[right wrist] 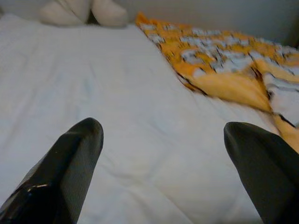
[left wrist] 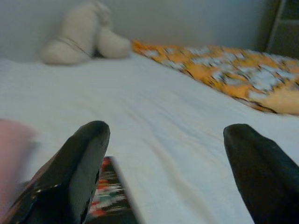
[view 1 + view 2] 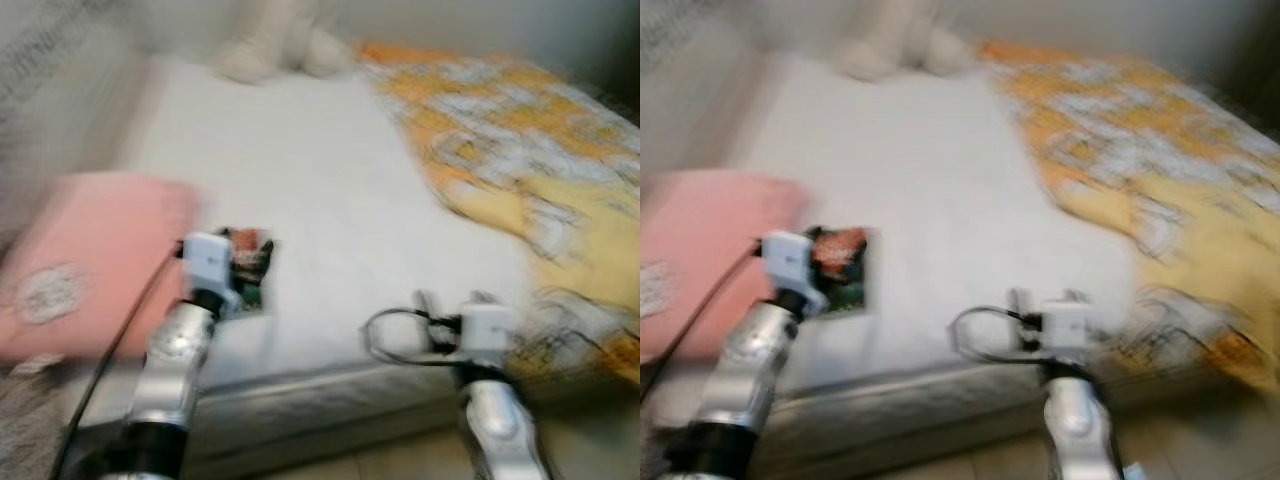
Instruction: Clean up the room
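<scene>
While both claws gape, a flat printed packet (image 3: 248, 262) lies on smooth sheet (image 3: 300, 190).

A booklet (image 2: 110, 198) lies on the bed (image 3: 300, 200), just beside the left gripper's (image 2: 163, 172) left finger (image 2: 70, 177). A pillow (image 3: 90, 260) lies further left. Ahead of both grippers' fingers, a stuffed toy (image 1: 84, 11) sits at the far end. A blanket (image 1: 219, 56) lies beyond the right gripper's (image 1: 163, 172) right finger (image 1: 266, 168).

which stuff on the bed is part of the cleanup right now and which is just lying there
Likely part of the job:
- colourful flat packet on the white sheet, just ahead of the left gripper, jaws open
- right gripper, jaws open, over bare sheet

Just lying about:
- pink pillow
- orange patterned blanket
- cream soft toy
- bed
</scene>
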Tool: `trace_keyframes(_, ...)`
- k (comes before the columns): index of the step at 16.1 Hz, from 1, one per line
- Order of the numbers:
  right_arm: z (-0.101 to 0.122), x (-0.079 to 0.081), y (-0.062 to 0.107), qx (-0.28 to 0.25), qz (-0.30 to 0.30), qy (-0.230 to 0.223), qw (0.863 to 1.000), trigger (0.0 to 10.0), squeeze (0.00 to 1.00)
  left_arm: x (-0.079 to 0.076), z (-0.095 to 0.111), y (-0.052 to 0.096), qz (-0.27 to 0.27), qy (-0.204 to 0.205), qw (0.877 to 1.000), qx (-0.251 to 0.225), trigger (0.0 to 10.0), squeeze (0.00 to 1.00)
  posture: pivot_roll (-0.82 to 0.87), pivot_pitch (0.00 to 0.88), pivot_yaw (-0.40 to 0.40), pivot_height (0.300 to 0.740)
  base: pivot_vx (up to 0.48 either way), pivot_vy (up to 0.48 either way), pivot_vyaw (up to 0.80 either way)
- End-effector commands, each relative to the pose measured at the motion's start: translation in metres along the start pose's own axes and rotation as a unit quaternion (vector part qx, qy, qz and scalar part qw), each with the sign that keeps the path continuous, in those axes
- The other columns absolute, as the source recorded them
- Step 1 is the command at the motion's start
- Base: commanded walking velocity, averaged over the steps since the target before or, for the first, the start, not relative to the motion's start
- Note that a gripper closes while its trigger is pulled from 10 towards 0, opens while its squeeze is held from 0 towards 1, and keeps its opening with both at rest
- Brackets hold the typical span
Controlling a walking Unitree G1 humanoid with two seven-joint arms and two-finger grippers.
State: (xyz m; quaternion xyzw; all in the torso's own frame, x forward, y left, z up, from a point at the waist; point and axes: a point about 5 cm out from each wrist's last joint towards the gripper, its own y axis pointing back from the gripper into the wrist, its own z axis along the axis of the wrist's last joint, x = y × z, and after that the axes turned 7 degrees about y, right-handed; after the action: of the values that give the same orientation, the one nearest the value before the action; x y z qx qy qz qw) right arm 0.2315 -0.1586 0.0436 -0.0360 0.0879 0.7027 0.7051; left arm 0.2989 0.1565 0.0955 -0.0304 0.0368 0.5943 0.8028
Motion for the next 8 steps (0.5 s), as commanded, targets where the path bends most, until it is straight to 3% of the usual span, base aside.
trace_keyframes(1,0.005,-0.010,-0.008,-0.005,-0.011,0.007,1.000,10.0,0.85,-0.011,0.000,-0.007,-0.028,0.001,1.000,0.011,10.0,0.00,0.09,0.000,-0.006,0.740,0.000,0.000,-0.74)
trace_keyframes(3,0.004,-0.015,-0.013,0.001,-0.022,0.007,1.000,10.0,0.82,-0.010,-0.002,-0.010,-0.029,-0.002,0.999,0.022,10.0,0.00,0.09,0.000,-0.004,0.740,0.000,0.000,-0.73)
trace_keyframes(4,0.004,-0.019,-0.017,0.001,-0.027,0.009,1.000,10.0,0.00,-0.009,-0.002,-0.014,-0.023,-0.012,0.999,0.025,10.0,0.00,0.08,0.000,0.004,0.740,0.000,0.000,-0.71)
trace_keyframes(8,0.000,-0.025,-0.018,0.012,-0.046,0.004,0.999,10.0,0.00,-0.019,-0.008,-0.017,-0.034,-0.013,0.999,0.038,10.0,0.00,0.06,0.000,0.028,0.740,0.000,0.000,-0.71)
